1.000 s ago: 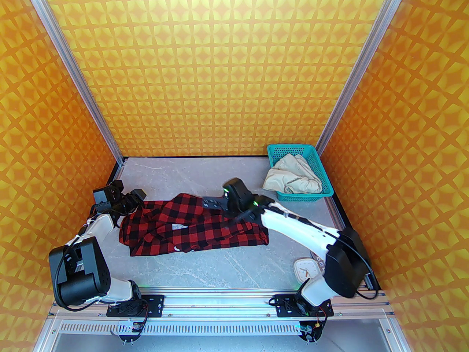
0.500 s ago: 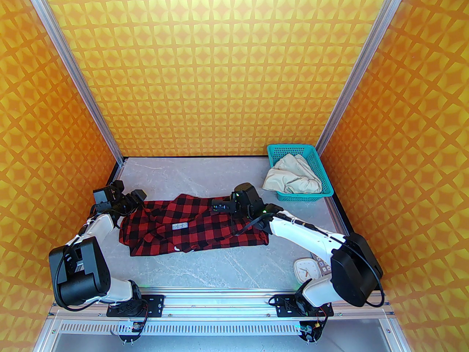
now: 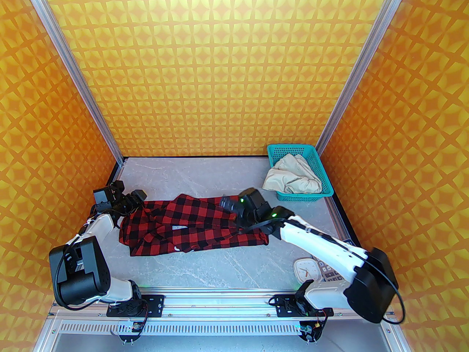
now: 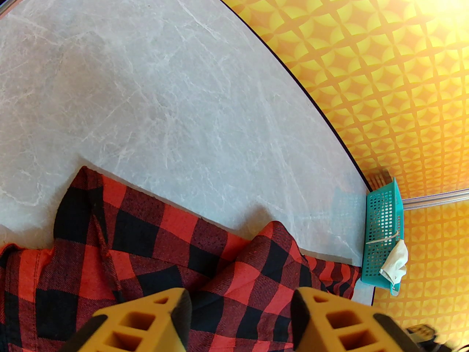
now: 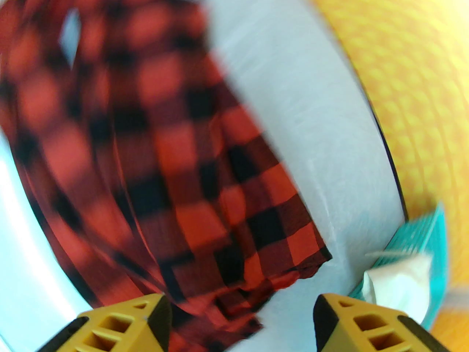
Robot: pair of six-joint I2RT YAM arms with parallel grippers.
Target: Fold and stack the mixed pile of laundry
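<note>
Still unfolded: checked shirt [image 3: 205, 229], rumpled across table [image 3: 220, 266] middle. Untouched: cream trousers [image 3: 293, 182] in basket [image 3: 273, 149], far right corner. Jaws apart: left gripper [image 4: 240, 303], right gripper [image 5: 242, 306], at shirt's ends. No stack.

White-shelled arms [image 3: 318, 244] with black joints, black cables and yellow cut-out tool fingers [image 4: 139, 325].

Shirt [image 4: 154, 240]: woven cloth, matt, coarse visible weave. Trousers [image 3: 293, 180]: cream cloth, matt, creased. Table [image 4: 146, 86]: grey marble-pattern top, smooth, faint sheen. Basket [image 4: 381, 233]: teal perforated plastic, slightly glossy. Left claw [image 4: 240, 303]: yellow plastic, matt. Rail [image 3: 220, 300]: bare grooved metal, satin.
</note>
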